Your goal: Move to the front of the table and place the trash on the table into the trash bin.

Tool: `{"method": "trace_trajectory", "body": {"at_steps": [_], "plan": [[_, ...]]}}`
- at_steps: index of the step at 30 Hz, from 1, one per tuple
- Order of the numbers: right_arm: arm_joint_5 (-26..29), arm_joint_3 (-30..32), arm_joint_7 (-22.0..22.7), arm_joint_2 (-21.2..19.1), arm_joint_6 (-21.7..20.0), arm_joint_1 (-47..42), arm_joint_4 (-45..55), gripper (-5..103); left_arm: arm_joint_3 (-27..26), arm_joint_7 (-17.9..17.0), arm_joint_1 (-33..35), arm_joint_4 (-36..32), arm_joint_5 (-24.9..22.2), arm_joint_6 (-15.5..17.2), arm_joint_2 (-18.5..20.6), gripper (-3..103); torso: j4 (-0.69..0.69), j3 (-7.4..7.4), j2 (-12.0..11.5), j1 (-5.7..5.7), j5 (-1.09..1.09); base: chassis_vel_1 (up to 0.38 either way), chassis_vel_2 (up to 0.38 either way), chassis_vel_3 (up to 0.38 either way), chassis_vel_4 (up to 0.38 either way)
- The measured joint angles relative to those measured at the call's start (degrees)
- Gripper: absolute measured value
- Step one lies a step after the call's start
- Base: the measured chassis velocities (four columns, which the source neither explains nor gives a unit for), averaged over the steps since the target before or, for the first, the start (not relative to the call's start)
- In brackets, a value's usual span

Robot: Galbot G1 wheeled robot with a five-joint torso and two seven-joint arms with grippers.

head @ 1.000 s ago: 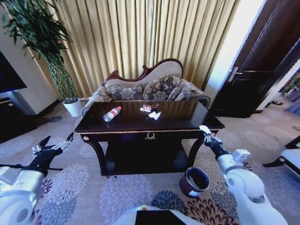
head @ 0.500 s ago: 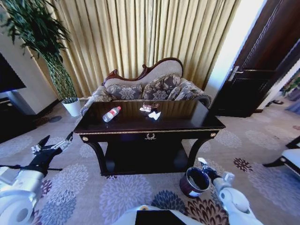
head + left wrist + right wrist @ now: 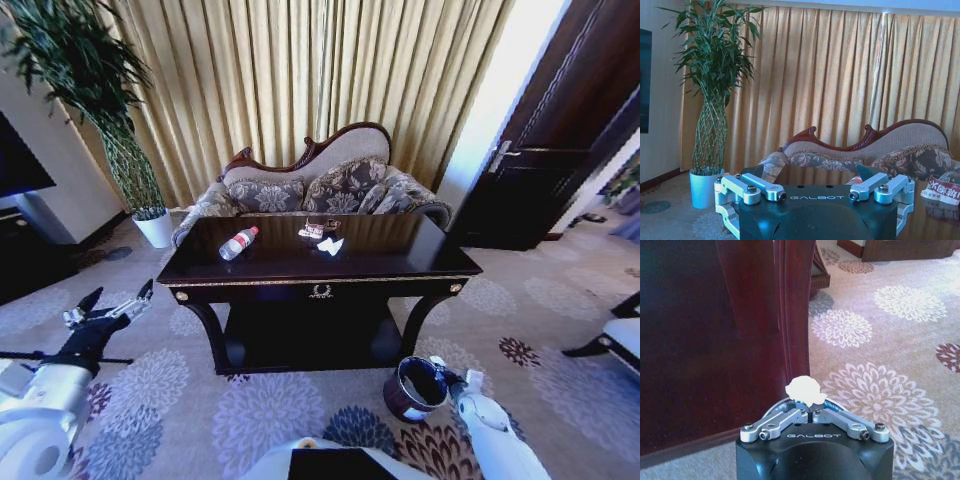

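The dark table (image 3: 390,258) stands straight ahead. On it lie a clear bottle (image 3: 238,243) with a red cap, a reddish-white wrapper (image 3: 317,230) and a piece of white paper (image 3: 330,245). The dark trash bin (image 3: 413,389) sits on the carpet by the table's front right leg. My right gripper (image 3: 437,366) hangs low at the bin's rim. In the right wrist view the right gripper (image 3: 810,410) is shut on a crumpled white paper ball (image 3: 803,388), beside the table leg (image 3: 796,315). My left gripper (image 3: 110,310) floats open left of the table; from its wrist view the left gripper (image 3: 812,176) faces the sofa and curtains.
A patterned sofa (image 3: 320,185) stands behind the table against gold curtains. A tall plant in a white pot (image 3: 153,228) is at the back left, a dark door (image 3: 545,170) at the right. Flowered carpet (image 3: 250,410) lies open in front of the table.
My right arm has dropped from the height of the table's front edge down to the trash bin's rim. The left arm and the things on the table have stayed put.
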Motion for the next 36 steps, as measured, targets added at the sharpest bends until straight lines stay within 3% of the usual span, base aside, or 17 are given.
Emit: {"method": "trace_trajectory", "body": {"at_steps": [3,10,12,14,16,18,19,23,24,26,29,36], "plan": [[-1.7,-0.3,0.0,0.3,0.0,0.7,-1.3,0,0.0,0.0,-0.1,0.0,0.0,0.0,0.1,100,0.0,0.0,0.0,0.0,0.0,0.0,0.0,0.0,0.0],[-2.9,-0.7,1.5,1.2,-0.2,1.6,-1.6,27,-0.2,0.0,0.1,0.0,0.0,0.0,0.3,100,0.01,0.0,0.0,0.0,0.0,0.0,0.0,0.0,0.0],[-2.7,-0.8,1.6,1.2,-0.3,1.7,-1.6,27,-0.2,0.0,0.1,0.0,0.0,0.0,0.3,100,0.0,0.0,0.0,0.0,0.0,0.0,0.0,0.0,0.0],[-2.2,-0.7,1.9,1.2,-0.5,1.7,-1.4,43,-0.2,0.0,0.2,0.0,0.0,0.0,0.3,100,0.01,0.0,0.0,0.0,-0.01,0.0,0.0,0.0,0.0],[-2.1,-0.7,1.9,1.2,-0.5,1.7,-1.4,43,-0.2,0.0,0.2,0.0,0.0,0.0,0.3,100,0.01,0.0,0.0,0.0,0.0,0.0,0.0,0.0,0.0],[-1.9,-0.5,2.0,1.1,-0.5,1.5,-1.4,54,-0.2,0.0,0.1,0.0,0.0,0.0,0.3,100,0.0,0.0,0.0,0.0,-0.01,0.0,0.0,0.0,0.0],[-1.9,-0.5,2.0,1.1,-0.5,1.5,-1.4,54,-0.2,0.0,0.1,0.0,0.0,0.0,0.3,100,0.0,0.0,0.0,0.0,-0.01,0.0,0.0,0.0,0.0],[-1.1,-0.2,2.0,0.7,-0.5,1.1,-1.3,70,-0.1,0.0,0.1,0.0,0.0,0.0,0.3,100,0.0,0.0,0.0,0.0,0.0,0.0,0.0,0.0,0.0],[-0.1,-0.2,2.0,0.5,-0.5,1.0,-1.3,81,-0.1,0.1,0.1,0.0,0.0,-0.1,0.3,100,0.0,0.0,0.0,0.0,-0.01,0.0,0.0,0.0,0.0],[0.4,-0.1,2.0,0.4,-0.5,0.9,-1.3,81,-0.1,0.1,0.2,0.0,0.0,-0.1,0.2,100,0.0,0.0,0.0,0.0,0.0,0.0,0.0,0.0,0.0],[1.8,0.0,2.0,0.2,-0.5,0.6,-1.3,96,-0.2,0.2,0.5,0.0,0.1,-0.4,0.1,100,0.0,0.0,0.0,0.0,0.0,0.0,0.0,0.0,0.0],[3.1,0.0,2.0,0.2,-0.5,0.2,-0.9,100,-0.5,0.5,0.7,0.0,0.2,-0.9,0.1,100,0.01,-0.01,0.0,0.0,0.0,0.0,0.0,0.0,0.0]]}}
